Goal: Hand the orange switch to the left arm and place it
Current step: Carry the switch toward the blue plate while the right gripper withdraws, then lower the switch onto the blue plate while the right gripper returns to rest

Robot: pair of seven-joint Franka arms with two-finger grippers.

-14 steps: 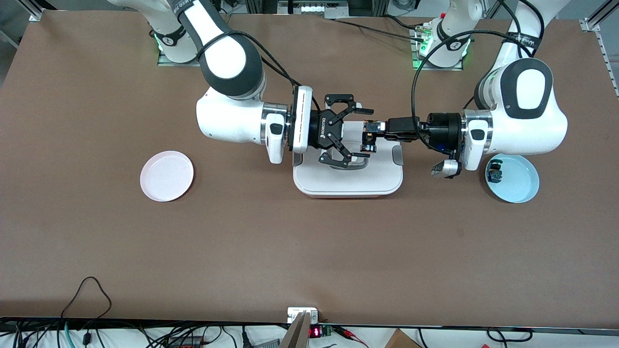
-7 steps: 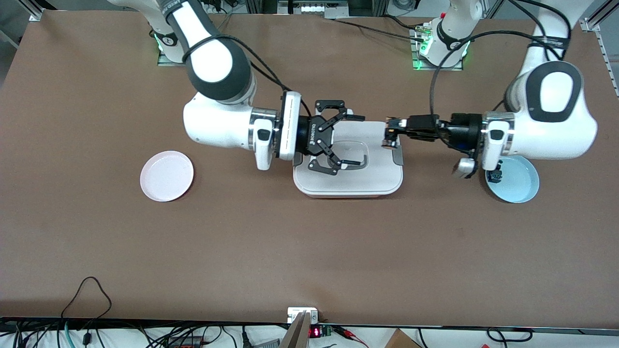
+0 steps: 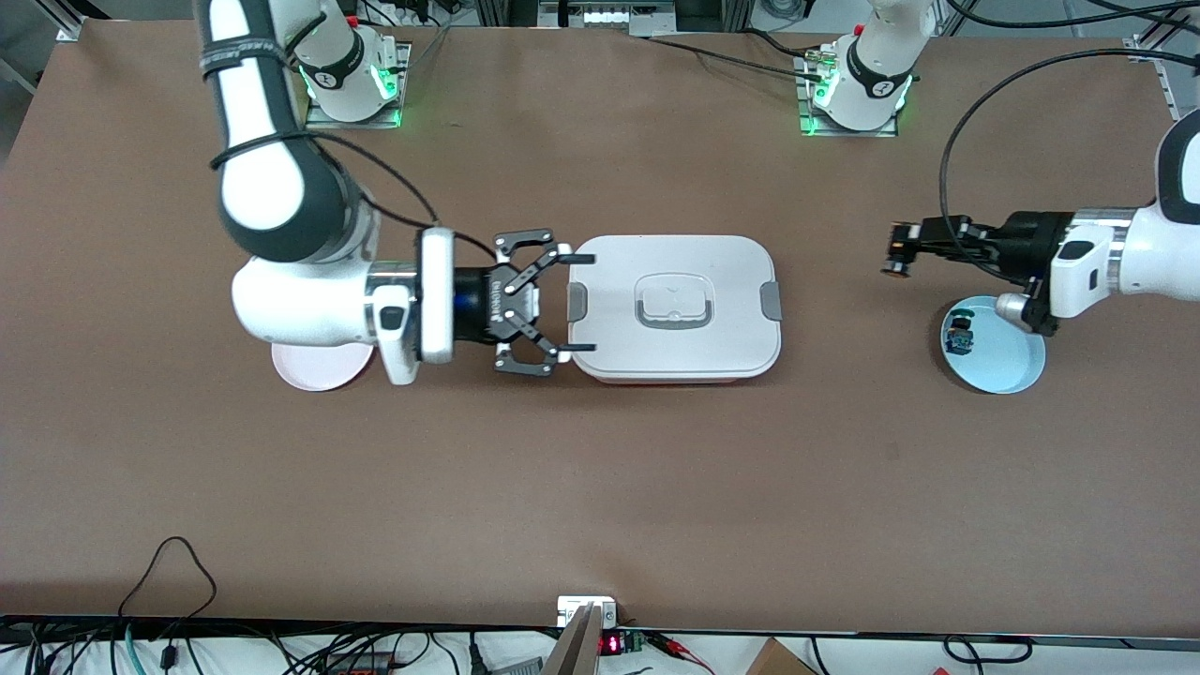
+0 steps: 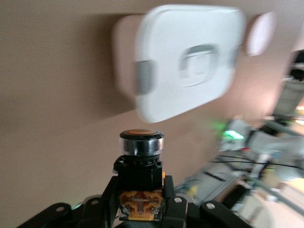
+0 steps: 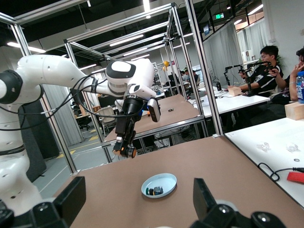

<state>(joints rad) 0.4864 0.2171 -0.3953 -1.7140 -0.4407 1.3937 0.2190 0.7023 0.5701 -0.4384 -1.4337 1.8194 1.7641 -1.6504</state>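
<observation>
The orange switch (image 3: 900, 266) is pinched in my left gripper (image 3: 909, 247), which is shut on it and hangs over bare table between the box (image 3: 675, 352) and the blue plate (image 3: 1008, 370). In the left wrist view the switch (image 4: 141, 161) stands up from the fingers, orange block at the base, orange cap on top, with the box (image 4: 190, 90) farther off. My right gripper (image 3: 568, 302) is open and holds nothing, level with the box's end toward the right arm. The right wrist view shows its open fingers (image 5: 71, 199) and, farther off, the left gripper holding the switch (image 5: 127, 151).
A blue-and-green switch (image 3: 958, 336) lies in the blue plate, also seen as the blue plate (image 5: 164, 180) in the right wrist view. The pink plate (image 3: 309, 370) sits toward the right arm's end, partly hidden under the right arm.
Both grippers have drawn apart from over the box. The left one carried the switch toward the left arm's end; the right one, still open, moved off toward the right arm's end.
</observation>
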